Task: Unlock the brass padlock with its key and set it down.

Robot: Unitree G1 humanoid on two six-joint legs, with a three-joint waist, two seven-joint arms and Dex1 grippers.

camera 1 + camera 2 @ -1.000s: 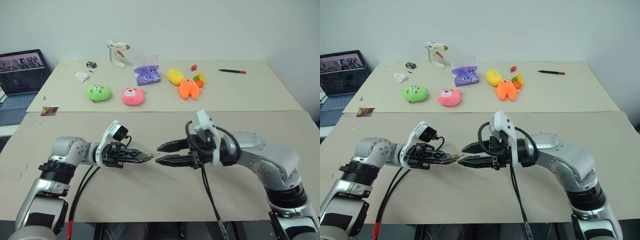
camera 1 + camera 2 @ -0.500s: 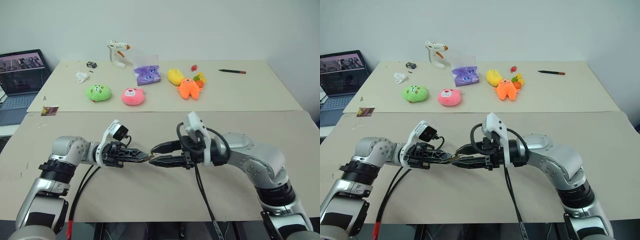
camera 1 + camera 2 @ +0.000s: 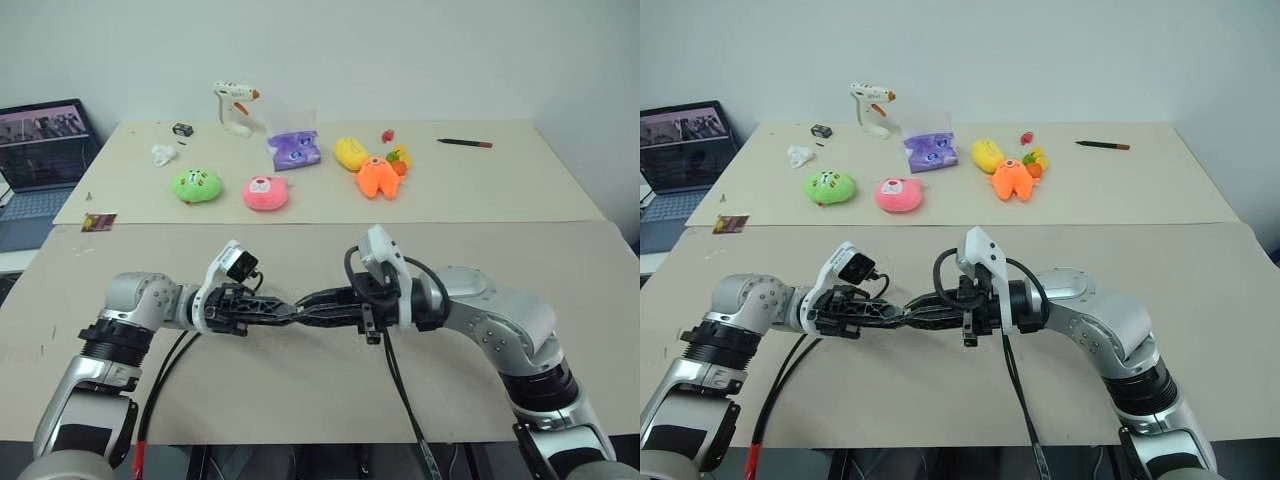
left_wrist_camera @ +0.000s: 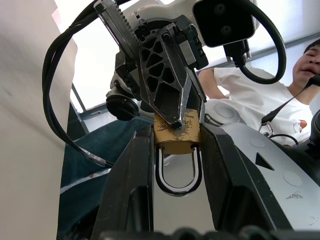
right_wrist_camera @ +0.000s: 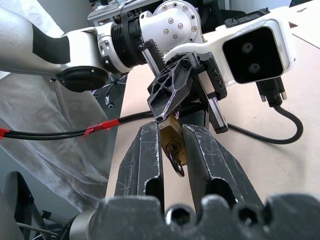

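We see one brass padlock (image 4: pixel 176 134) pinched by both our hands, left (image 3: pixel 278 314) and right (image 3: pixel 312 304), above the counter (image 3: pixel 300 390).

In the head views the brass padlock (image 4: pixel 176 135) sits hidden where the left pincer (image 3: pixel 283 313) and right pincer (image 3: pixel 312 305) overlap. The key (image 5: pixel 176 161) is too small to tell there, and its blade is sunk in the lock's keyhole. A laptop (image 3: pixel 40 160) is cut off by the frame's left edge. The small dark item (image 3: pixel 182 129) on the far bench (image 3: pixel 500 190) is too tiny to identify.
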